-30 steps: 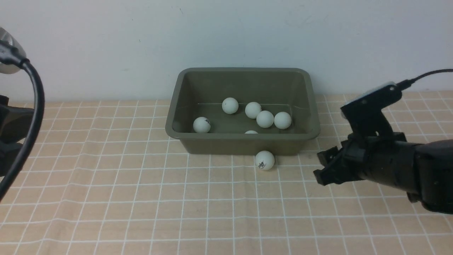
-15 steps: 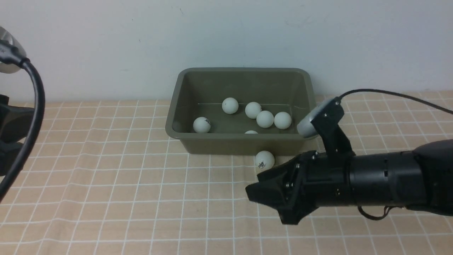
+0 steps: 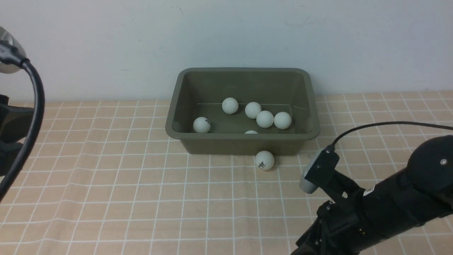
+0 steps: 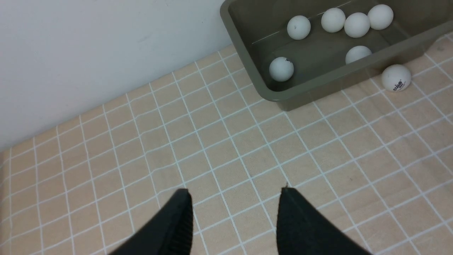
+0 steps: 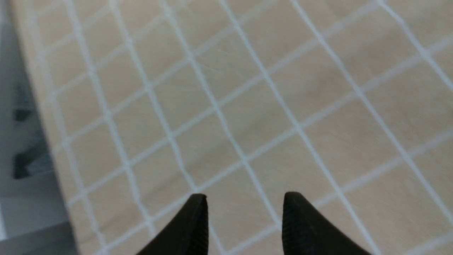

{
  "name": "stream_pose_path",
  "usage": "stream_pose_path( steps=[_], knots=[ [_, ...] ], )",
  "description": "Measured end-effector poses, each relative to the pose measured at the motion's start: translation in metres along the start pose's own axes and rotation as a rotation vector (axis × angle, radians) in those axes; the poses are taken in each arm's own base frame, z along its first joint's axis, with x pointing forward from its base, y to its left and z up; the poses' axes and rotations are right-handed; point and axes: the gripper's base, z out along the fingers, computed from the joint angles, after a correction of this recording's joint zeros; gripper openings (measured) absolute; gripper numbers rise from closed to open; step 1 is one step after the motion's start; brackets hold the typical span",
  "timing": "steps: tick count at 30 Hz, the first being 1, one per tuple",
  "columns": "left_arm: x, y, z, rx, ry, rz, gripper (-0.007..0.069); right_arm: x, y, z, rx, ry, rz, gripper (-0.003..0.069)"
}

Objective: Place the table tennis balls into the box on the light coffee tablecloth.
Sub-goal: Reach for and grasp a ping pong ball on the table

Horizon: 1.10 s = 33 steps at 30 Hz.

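Note:
The olive-green box [image 3: 226, 146] stands at the back of the light coffee tablecloth [image 3: 141, 198], against the wall. Several white table tennis balls [image 3: 265, 119] lie inside it. One more ball [image 3: 264, 160], with a dark print, rests on the cloth touching the box's front wall; the left wrist view shows it too [image 4: 396, 77], beside the box [image 4: 304, 95]. My left gripper [image 4: 235, 193] hovers open over bare cloth, far left of the box. My right gripper [image 5: 245, 198] is open and empty above cloth near the table's edge; its arm [image 3: 371, 212] crosses the near right corner.
A pale wall [image 3: 106, 42] runs right behind the box. The cloth's edge [image 5: 53, 141] and the grey floor beyond [image 5: 24, 198] show in the right wrist view. A black cable [image 3: 389, 124] arcs above the right arm.
The right arm has swung from beside the box's right end across and down to the near right corner, its fingertips leaving the front view. The balls, box and left arm have not moved.

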Motion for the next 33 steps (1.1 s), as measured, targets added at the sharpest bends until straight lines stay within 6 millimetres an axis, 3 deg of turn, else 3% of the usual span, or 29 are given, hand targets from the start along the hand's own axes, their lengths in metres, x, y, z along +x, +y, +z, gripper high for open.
stream_pose_path(
  steps=[9,12,16,23,28,33],
  knots=[
    [0.0,0.002,0.0,-0.019,0.004,0.024,0.0266,0.013,-0.039,-0.01,0.454,0.121,0.098,0.0272],
    [0.0,0.002,0.0,-0.021,0.005,0.026,0.0266,0.009,-0.046,-0.014,0.54,0.079,0.128,0.0272],
    [0.0,0.002,0.0,-0.021,0.005,0.026,0.0266,-0.013,-0.051,-0.031,0.634,-0.085,0.138,0.0272],
    [0.001,0.002,0.0,-0.023,0.007,0.027,0.0266,-0.05,-0.018,-0.058,0.615,-0.316,0.015,0.027],
    [0.001,0.002,0.0,-0.023,0.007,0.027,0.0266,-0.059,0.002,-0.051,0.556,-0.367,-0.043,0.027],
    [0.002,0.002,0.0,-0.021,0.022,0.027,0.0266,-0.069,0.036,-0.039,0.461,-0.427,-0.135,0.0252]
  ],
)
